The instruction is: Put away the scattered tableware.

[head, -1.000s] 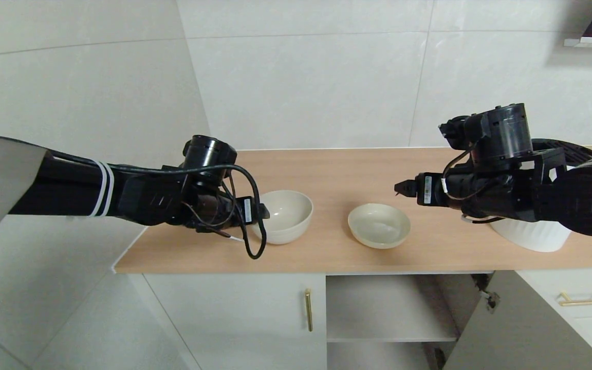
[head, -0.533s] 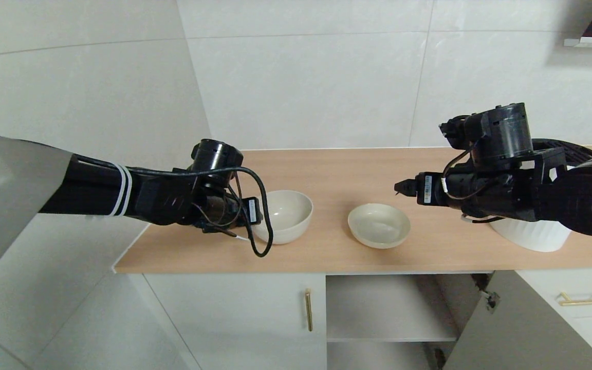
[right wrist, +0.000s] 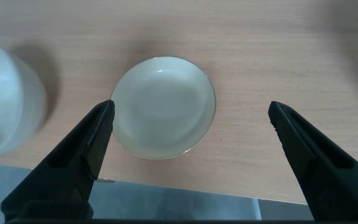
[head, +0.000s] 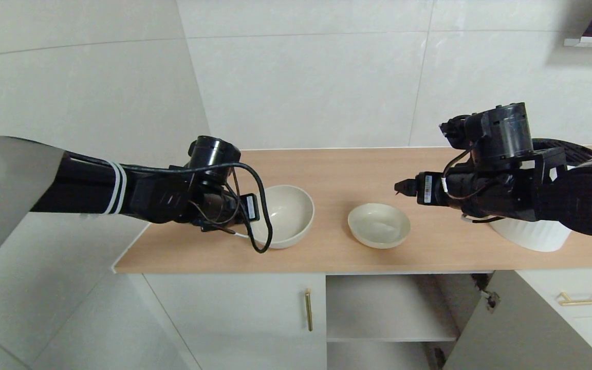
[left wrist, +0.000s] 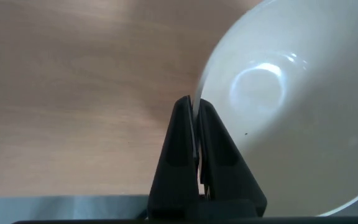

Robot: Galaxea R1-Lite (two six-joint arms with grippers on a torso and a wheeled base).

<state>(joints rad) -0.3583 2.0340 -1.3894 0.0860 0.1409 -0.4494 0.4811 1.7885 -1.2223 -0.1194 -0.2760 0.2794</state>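
A cream deep bowl sits tilted near the wooden counter's front left, its opening tipped a little toward the front. My left gripper is shut on the bowl's left rim; in the left wrist view the two fingers pinch the thin rim of the bowl. A smaller shallow cream bowl rests flat to its right. My right gripper hovers above and right of that shallow bowl, open wide, with its fingers spread either side of it.
A large white ribbed bowl stands at the counter's right, under my right arm, with a black rack behind it. Below the counter an open cabinet bay has its door swung out right; a closed door with a brass handle lies left.
My left gripper has closed on the deep bowl's rim, so the bowl now tilts and sits slightly nearer the front. The right arm and the shallow bowl have not moved.
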